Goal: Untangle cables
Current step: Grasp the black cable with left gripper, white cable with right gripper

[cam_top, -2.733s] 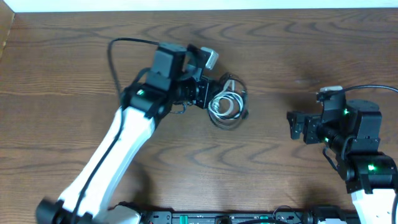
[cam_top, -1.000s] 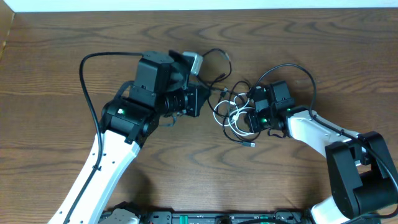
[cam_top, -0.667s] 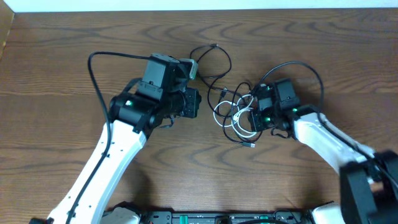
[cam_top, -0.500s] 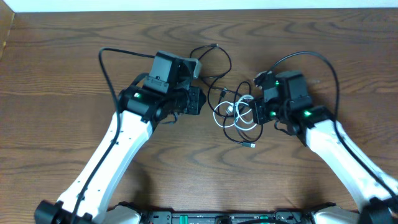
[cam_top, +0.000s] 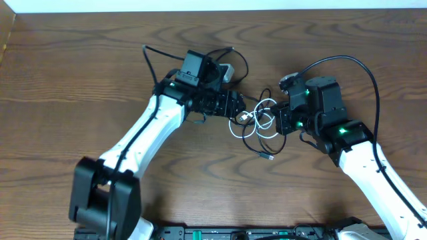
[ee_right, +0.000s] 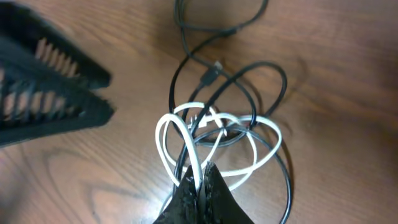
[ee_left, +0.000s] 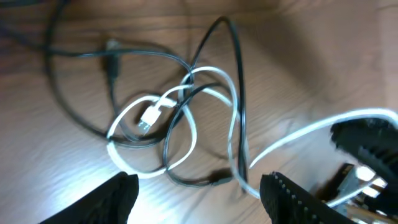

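Note:
The cables (cam_top: 261,127) lie tangled mid-table: white loops crossed by thin black cords, with one black loop (cam_top: 241,61) reaching toward the far side. My left gripper (cam_top: 239,107) hovers open at the tangle's left edge. In the left wrist view its fingers (ee_left: 115,200) stand wide apart over the white cable (ee_left: 232,130) and a black cable (ee_left: 238,68), holding nothing. My right gripper (cam_top: 279,120) is at the tangle's right edge. In its wrist view the right gripper (ee_right: 202,171) is shut on a strand of the white cable (ee_right: 163,140), with a black cable (ee_right: 283,81) looping beyond.
A small plug end (cam_top: 267,157) lies on the wood near the front of the tangle. Thick black robot cables (cam_top: 363,67) arch over each arm. The table's left edge (cam_top: 5,40) shows at far left.
The left gripper has opened, let go of the black cord and moved down toward the tangle. The right gripper has shut on the white cable and has shifted left.

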Controlling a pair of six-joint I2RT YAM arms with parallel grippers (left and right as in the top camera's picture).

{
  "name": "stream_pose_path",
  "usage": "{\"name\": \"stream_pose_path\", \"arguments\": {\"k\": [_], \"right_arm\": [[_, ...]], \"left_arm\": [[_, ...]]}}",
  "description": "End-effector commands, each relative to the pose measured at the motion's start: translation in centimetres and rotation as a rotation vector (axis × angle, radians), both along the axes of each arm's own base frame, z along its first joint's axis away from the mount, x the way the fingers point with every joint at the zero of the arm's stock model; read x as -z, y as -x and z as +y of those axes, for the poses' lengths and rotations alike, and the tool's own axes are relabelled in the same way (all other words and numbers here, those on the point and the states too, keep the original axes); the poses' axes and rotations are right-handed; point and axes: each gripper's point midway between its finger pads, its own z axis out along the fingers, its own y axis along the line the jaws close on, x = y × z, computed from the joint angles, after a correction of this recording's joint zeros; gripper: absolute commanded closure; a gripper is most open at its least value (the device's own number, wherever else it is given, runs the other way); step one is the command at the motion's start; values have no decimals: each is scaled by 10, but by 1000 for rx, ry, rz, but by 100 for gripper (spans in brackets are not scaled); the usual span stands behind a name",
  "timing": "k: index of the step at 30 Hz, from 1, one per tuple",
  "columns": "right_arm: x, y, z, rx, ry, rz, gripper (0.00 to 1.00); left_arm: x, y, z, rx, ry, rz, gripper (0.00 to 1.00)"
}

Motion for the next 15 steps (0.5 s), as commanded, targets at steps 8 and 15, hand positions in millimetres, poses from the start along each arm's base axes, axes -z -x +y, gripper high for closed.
{"name": "stream_pose_path", "arguments": {"k": [8,15], "right_arm": [[10,18,-4,4,23,93,99],[11,27,0,-23,0,131,99]], "left_arm": [[8,-21,-26,-21,134,36,32],[14,-34,-32,-99,172,85,32]]}}
